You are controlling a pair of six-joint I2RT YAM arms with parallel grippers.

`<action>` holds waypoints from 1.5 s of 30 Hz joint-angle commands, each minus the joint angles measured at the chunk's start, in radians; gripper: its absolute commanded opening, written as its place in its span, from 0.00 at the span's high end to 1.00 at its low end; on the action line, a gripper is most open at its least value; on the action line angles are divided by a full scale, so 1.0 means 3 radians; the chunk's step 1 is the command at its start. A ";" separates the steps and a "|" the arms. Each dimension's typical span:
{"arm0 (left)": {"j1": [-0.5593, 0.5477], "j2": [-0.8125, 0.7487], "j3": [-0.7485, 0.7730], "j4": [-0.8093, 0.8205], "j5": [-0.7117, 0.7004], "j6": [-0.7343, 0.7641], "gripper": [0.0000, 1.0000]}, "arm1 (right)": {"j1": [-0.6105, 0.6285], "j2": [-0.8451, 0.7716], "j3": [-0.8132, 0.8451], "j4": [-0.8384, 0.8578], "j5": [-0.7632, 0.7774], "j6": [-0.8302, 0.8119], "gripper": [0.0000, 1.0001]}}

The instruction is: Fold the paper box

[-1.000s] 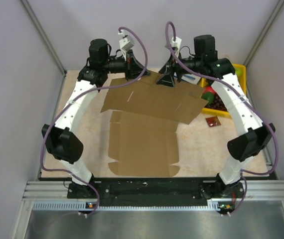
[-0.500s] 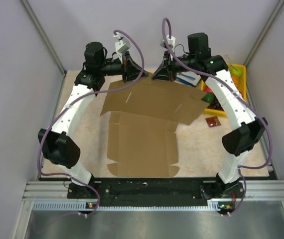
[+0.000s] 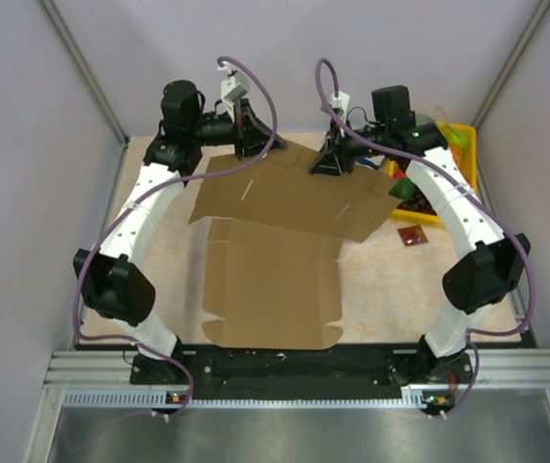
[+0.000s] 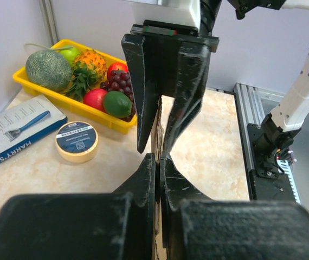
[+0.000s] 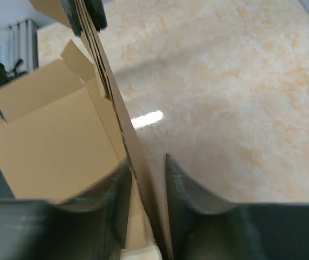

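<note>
The paper box (image 3: pixel 270 280) is a flat brown cardboard blank on the table, its far panel raised off the surface. My left gripper (image 3: pixel 247 145) holds that panel's far left edge; in the left wrist view its fingers (image 4: pixel 158 160) are pressed shut on the thin cardboard edge (image 4: pixel 157 116). My right gripper (image 3: pixel 328 164) is at the far right edge, facing the left one (image 4: pixel 157 147). In the right wrist view (image 5: pixel 146 160) the cardboard (image 5: pixel 51 130) runs slantwise through a gap wider than the sheet, with space beside one finger.
A yellow fruit tray (image 3: pixel 463 135) stands at the far right, also seen in the left wrist view (image 4: pixel 19 78). Beside it lie a blue-and-white razor carton (image 4: pixel 19 127) and a tape roll (image 4: pixel 76 142). A small brown square (image 3: pixel 411 235) lies right of the blank.
My right gripper has shifted down along the raised panel's edge. The left gripper has stayed on the panel. The blank's near part has slid slightly.
</note>
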 commanded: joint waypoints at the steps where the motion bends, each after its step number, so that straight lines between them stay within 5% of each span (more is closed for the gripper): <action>1: 0.0058 -0.0186 0.0045 0.0492 0.0076 -0.0339 1.00 | -0.0025 -0.0134 -0.0014 0.0092 -0.0076 -0.0134 0.90; 3: 0.0170 -0.0140 0.0161 0.0523 -0.0118 -0.0616 0.94 | -0.0030 -0.0088 0.0057 0.0128 0.0000 -0.0093 1.00; 6: 0.0542 -0.0175 -0.0066 0.1046 -0.0216 -0.1443 0.17 | -0.0045 -0.0098 0.0098 0.0169 -0.0004 -0.0118 1.00; 7: 0.0655 -0.0272 -0.0260 0.1212 -0.0318 -0.1785 0.02 | -0.0091 -0.0103 0.0098 0.0174 -0.0040 -0.0133 1.00; 10: 0.1105 -0.0819 -0.0926 0.0900 -0.1089 -0.1743 0.02 | -0.0188 -0.0108 0.0114 0.0164 -0.0269 -0.0195 1.00; 12: 0.1401 -0.1090 -0.1247 0.0657 -0.1635 -0.1696 0.10 | -0.0260 -0.0118 0.0098 0.0164 -0.0382 -0.0210 1.00; 14: 0.1571 -0.1168 -0.1453 0.0396 -0.1928 -0.1763 0.23 | -0.0316 -0.0123 0.0088 0.0164 -0.0444 -0.0231 1.00; 15: 0.1693 -0.1158 -0.1661 0.0345 -0.2020 -0.1813 0.37 | -0.0331 -0.0124 0.0088 0.0164 -0.0510 -0.0231 1.00; 22: 0.1541 -0.0678 -0.2450 0.1714 -0.0791 -0.2356 0.53 | -0.0393 -0.0088 0.0119 0.0164 -0.0684 -0.0226 1.00; 31: 0.1347 -0.0570 -0.2993 0.2885 -0.0365 -0.2790 0.71 | -0.0403 -0.0016 0.0252 0.0169 -0.0720 -0.0200 1.00; 38: 0.1204 -0.0508 -0.3151 0.3662 -0.0109 -0.3220 0.61 | -0.0408 -0.0011 0.0277 0.0169 -0.0751 -0.0195 1.00; 45: 0.1112 -0.0559 -0.3208 0.3450 -0.0165 -0.3048 0.59 | -0.0434 -0.0006 0.0287 0.0174 -0.0761 -0.0174 1.00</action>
